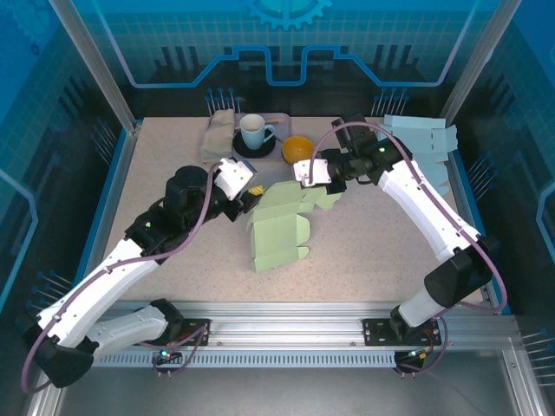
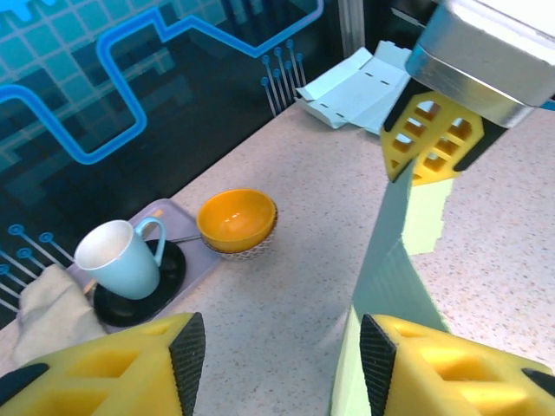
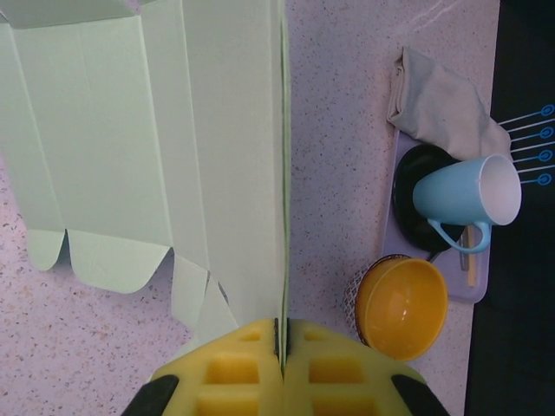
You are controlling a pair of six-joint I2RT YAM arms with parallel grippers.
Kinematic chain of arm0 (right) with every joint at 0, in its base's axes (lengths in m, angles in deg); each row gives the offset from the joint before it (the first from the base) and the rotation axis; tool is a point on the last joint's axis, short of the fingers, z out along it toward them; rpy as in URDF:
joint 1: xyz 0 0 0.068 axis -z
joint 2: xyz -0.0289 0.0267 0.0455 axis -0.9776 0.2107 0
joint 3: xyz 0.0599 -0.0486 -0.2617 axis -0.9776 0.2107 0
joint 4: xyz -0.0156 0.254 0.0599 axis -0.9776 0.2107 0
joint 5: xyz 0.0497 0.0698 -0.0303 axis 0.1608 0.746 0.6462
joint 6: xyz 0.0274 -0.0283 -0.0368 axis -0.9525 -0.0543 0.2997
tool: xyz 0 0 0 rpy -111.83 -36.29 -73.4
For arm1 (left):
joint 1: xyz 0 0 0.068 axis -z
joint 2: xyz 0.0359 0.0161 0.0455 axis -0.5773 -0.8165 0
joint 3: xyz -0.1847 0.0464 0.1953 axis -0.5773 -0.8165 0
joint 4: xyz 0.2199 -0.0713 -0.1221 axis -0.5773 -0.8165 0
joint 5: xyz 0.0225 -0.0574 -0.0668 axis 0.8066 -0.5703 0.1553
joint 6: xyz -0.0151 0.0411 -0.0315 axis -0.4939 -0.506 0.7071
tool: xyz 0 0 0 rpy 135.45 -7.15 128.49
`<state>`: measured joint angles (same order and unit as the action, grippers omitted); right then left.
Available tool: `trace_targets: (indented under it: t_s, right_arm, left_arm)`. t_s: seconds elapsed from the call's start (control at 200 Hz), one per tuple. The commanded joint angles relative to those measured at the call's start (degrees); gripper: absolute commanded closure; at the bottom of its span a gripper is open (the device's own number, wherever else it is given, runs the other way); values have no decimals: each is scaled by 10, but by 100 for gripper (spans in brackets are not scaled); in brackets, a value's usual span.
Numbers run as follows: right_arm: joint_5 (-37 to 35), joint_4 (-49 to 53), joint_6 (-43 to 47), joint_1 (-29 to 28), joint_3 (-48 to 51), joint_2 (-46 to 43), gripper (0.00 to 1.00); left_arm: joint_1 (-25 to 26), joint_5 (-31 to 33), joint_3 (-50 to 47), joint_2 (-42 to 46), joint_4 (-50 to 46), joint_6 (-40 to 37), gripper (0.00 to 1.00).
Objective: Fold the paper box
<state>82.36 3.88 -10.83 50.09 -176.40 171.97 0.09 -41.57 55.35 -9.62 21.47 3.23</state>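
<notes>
Pinching paper box (image 3: 173, 130) edge with right claw (image 3: 282, 347), left claw (image 2: 279, 355) agape (holding nothing); could tear or slip if tugged one-sidedly.

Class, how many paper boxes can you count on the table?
2: a green box mid-table, held by the right gripper, and a pale blue box flat in the far right corner; more may be stacked under it.

Matt paper box (image 1: 277, 234), glossy orange bowl (image 1: 297, 149)
</notes>
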Motion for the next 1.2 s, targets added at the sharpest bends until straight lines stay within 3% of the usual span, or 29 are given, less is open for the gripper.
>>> trace_targets:
  t_s: [0.0,0.67,0.975,1.095,1.196]
  right_arm:
    - [23,18,10,-13,2,-24,100]
    - [58,40,11,-61,-1,-27,100]
    - [23,7,-51,-47,9,-20,100]
    - [-29,-16,-103,-28,9,-8,100]
    - [-67,-12,-131,-16,4,11,100]
  left_arm:
    - [-3,-50,19,-4,-9,-9,46]
    - [15,-89,30,-51,4,7,40]
    - [12,26,7,-20,36,43,41]
    - [-23,50,-2,10,17,114,38]
    - [-81,61,2,27,-40,240,42]
